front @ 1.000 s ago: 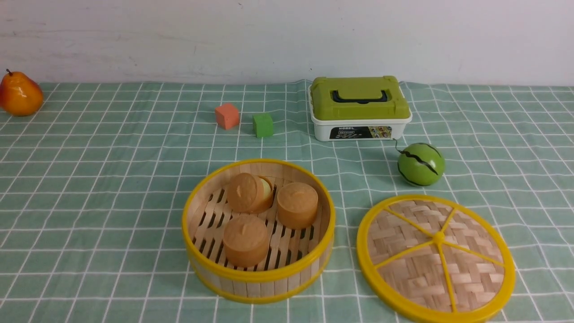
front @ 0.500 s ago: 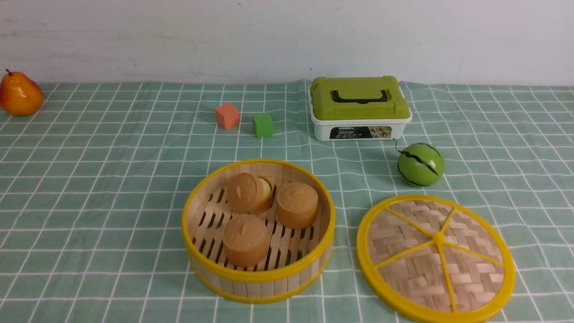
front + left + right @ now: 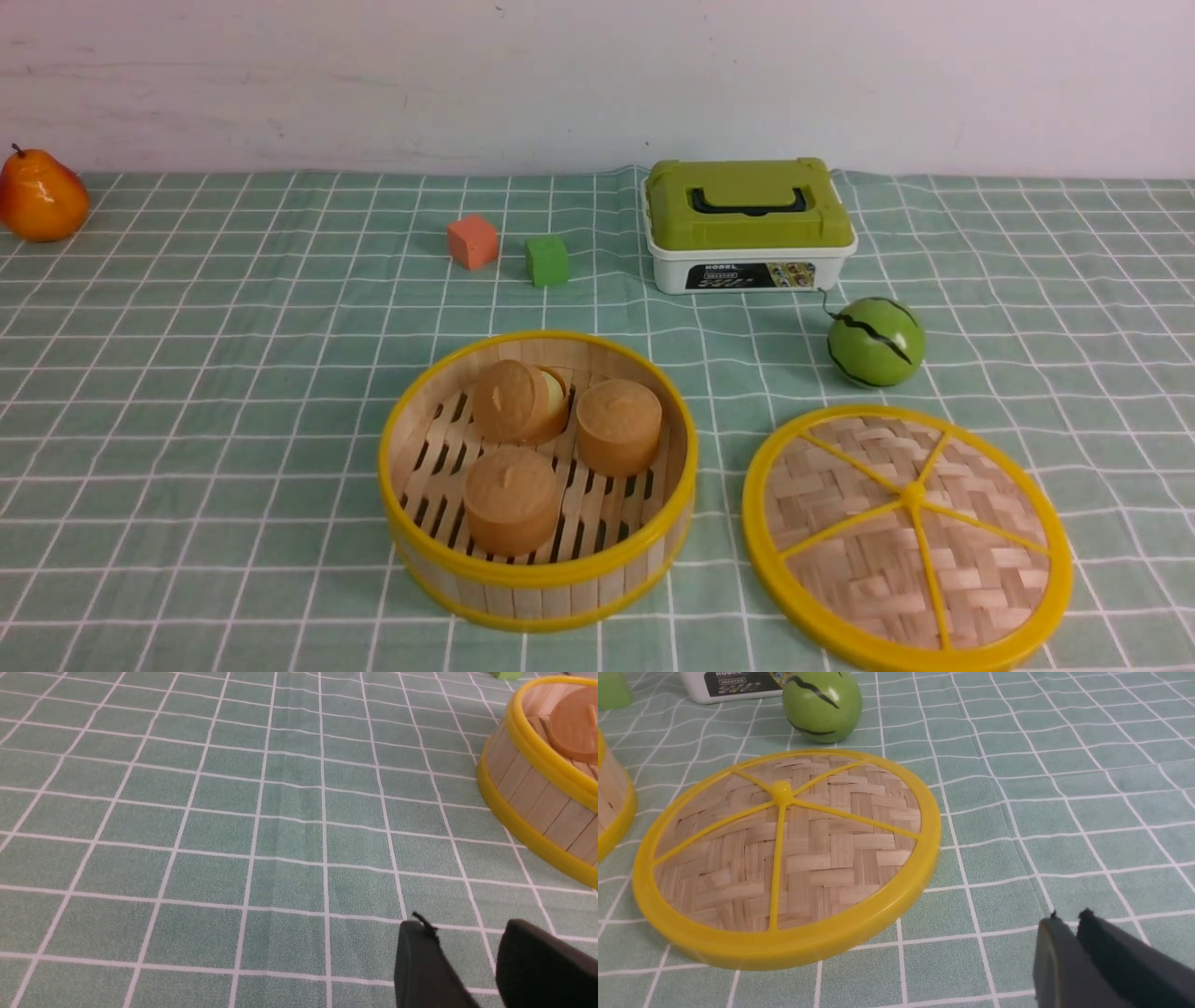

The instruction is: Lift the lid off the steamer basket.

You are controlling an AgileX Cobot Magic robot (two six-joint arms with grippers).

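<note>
- At the front view's near edge, we see the lid [image 3: 831, 485] slightly cropped; the orange-red fruit [image 3: 42, 196] is clipped at the left side.
- In the left wrist view, we have only part of the steamer basket [image 3: 527, 600]; the right wrist view also crops it.
- We find neither arm in the front view. The wrist views expose only dark fingertips, with the remainder of each gripper outside the picture.
- We observe the left gripper [image 3: 467, 926] with its tips clearly separated, nothing between them, above the checked cloth [image 3: 233, 373].
- We observe the right gripper [image 3: 1068, 915] with its tips narrowly separated and holding nothing, well apart from the lid.
- We read "MODEL" on the black label [image 3: 742, 683] of the white box [image 3: 667, 271] with the olive-green cover [image 3: 756, 205]; the smaller print is illegible.
- We locate the lid flat on the cloth, spokes up, to the right of the basket and apart from it.
- We locate the basket upright and uncovered, containing three brown rounds [image 3: 513, 504]; the cap of one is tilted, exposing a pale filling.
</note>
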